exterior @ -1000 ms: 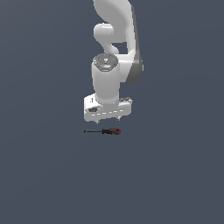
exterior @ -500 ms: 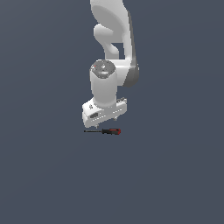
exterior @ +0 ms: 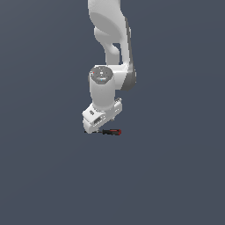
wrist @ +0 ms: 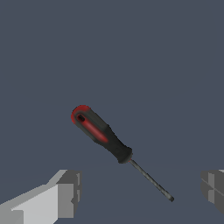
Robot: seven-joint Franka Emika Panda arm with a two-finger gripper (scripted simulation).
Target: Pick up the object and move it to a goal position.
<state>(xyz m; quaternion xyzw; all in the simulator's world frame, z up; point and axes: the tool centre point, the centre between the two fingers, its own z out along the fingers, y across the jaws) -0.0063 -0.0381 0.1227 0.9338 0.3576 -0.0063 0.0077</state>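
The object is a tiny screwdriver point(exterior: 111, 131) with a black-and-red handle and a thin dark shaft, lying flat on the grey floor. In the exterior view the white gripper point(exterior: 97, 126) hangs low right over it and hides most of the shaft; only the handle shows at the exterior view's right of the hand. In the wrist view only the screwdriver's shaft point(wrist: 105, 137) lies between the two spread fingers point(wrist: 65, 192), with the shaft tip nearer the other finger point(wrist: 213, 189). The gripper point(wrist: 140, 192) is open and empty.
The white arm point(exterior: 110, 48) rises from the hand toward the top of the exterior view. The floor point(exterior: 176, 176) is a plain dark grey surface all round.
The gripper has come down and shifted toward the exterior view's left, now covering the screwdriver's shaft. The screwdriver has not moved.
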